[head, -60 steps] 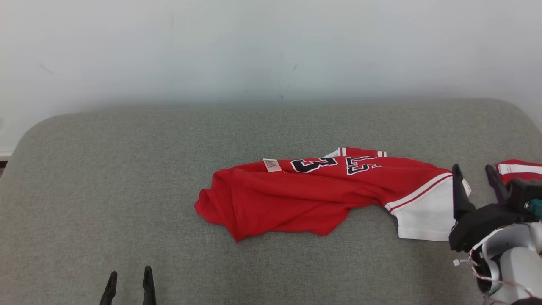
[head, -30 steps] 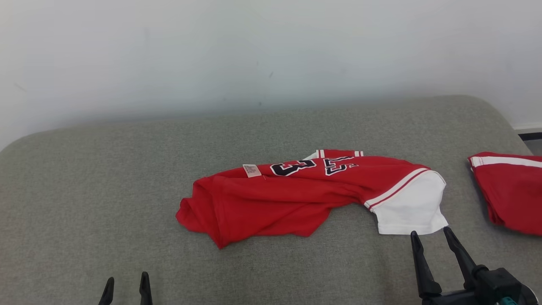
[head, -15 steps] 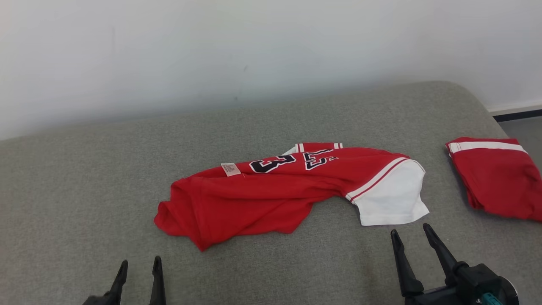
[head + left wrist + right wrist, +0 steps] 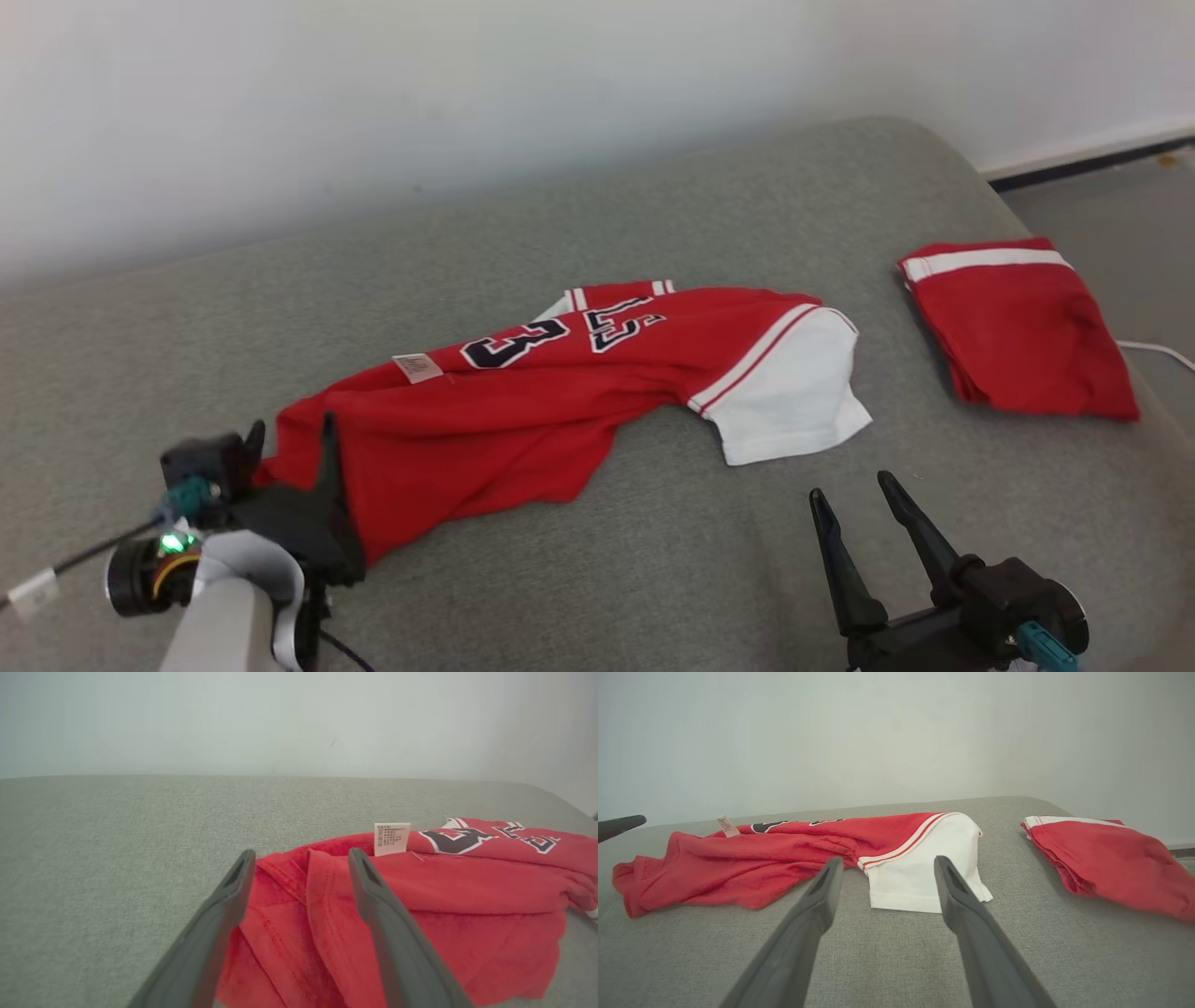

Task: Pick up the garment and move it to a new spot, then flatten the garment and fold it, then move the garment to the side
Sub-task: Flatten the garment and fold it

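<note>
The garment (image 4: pixel 560 392) is a crumpled red jersey with dark numbers, a white sleeve and a small white label, lying across the middle of the grey cushion (image 4: pixel 653 560). My left gripper (image 4: pixel 289 431) is open at its left hem, one finger over the red cloth; in the left wrist view the gripper (image 4: pixel 301 856) straddles the hem of the garment (image 4: pixel 444 886) with nothing pinched. My right gripper (image 4: pixel 850 485) stands open over bare cushion just short of the white sleeve (image 4: pixel 794 392). In the right wrist view the gripper (image 4: pixel 887 863) points at the sleeve (image 4: pixel 924 868).
A second red piece (image 4: pixel 1018 327), folded with a white band, lies near the cushion's right edge, also seen as the red piece (image 4: pixel 1111 858) in the right wrist view. A white wall (image 4: pixel 467 93) runs behind. Floor and a white cable (image 4: pixel 1158 350) show at far right.
The head camera has turned right and tilted, shifting the whole scene left. My left arm has come up and forward to the jersey's left hem. The right gripper stays open below the sleeve.
</note>
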